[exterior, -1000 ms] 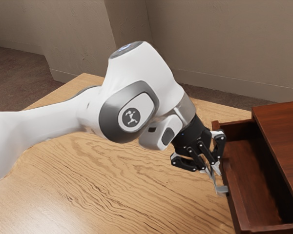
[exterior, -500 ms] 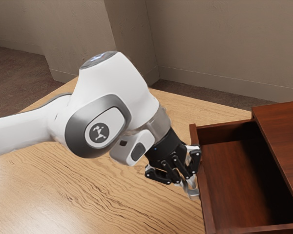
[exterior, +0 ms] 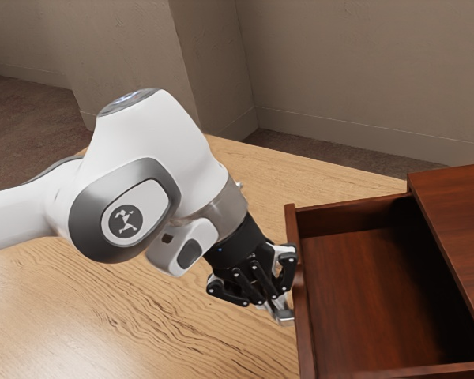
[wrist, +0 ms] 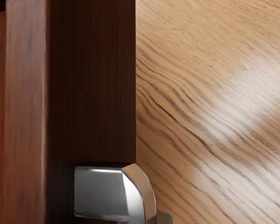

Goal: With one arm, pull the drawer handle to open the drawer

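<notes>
A dark wooden drawer (exterior: 363,276) stands pulled well out of its cabinet (exterior: 458,205) toward the exterior view's left, and its inside is bare. My black gripper (exterior: 278,296) sits against the drawer's front panel (exterior: 294,253), shut on the silver metal handle (exterior: 285,317) at its lower part. In the wrist view the handle (wrist: 112,193) shows close under my hand, mounted on the dark front panel (wrist: 91,79). The white arm reaches in from the exterior view's left, low over the table.
The light wooden table (exterior: 103,316) spreads out to the exterior view's left of the drawer and also lies beside the front panel in the wrist view (wrist: 214,116). Beige walls and a brown floor lie behind the table.
My arm has drawn back toward the exterior view's left with the handle in its grip, and the drawer has slid further out of the cabinet, showing more of its inside.
</notes>
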### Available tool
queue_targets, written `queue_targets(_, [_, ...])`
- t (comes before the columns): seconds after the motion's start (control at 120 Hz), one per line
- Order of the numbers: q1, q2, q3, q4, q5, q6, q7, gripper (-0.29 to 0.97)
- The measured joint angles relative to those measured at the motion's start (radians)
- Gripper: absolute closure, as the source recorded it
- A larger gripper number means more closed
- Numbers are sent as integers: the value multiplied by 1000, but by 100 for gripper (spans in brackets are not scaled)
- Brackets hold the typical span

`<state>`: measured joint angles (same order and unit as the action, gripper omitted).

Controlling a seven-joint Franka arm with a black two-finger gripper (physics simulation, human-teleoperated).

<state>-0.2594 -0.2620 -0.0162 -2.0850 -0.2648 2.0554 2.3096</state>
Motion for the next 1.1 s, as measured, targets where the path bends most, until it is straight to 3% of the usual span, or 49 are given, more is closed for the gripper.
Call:
queue_targets(0.55, [0, -29, 12, 13, 9, -23, 27, 47])
queue_targets(0.733, [12, -30, 31, 164, 11, -97, 27, 43])
queue_targets(0.9, [73, 80, 32, 406, 158, -236, -69, 28])
queue_targets(0.992, [87, 129, 39, 524, 274, -335, -188, 18])
queue_targets(1.1, [137, 191, 59, 615, 333, -451, -374, 11])
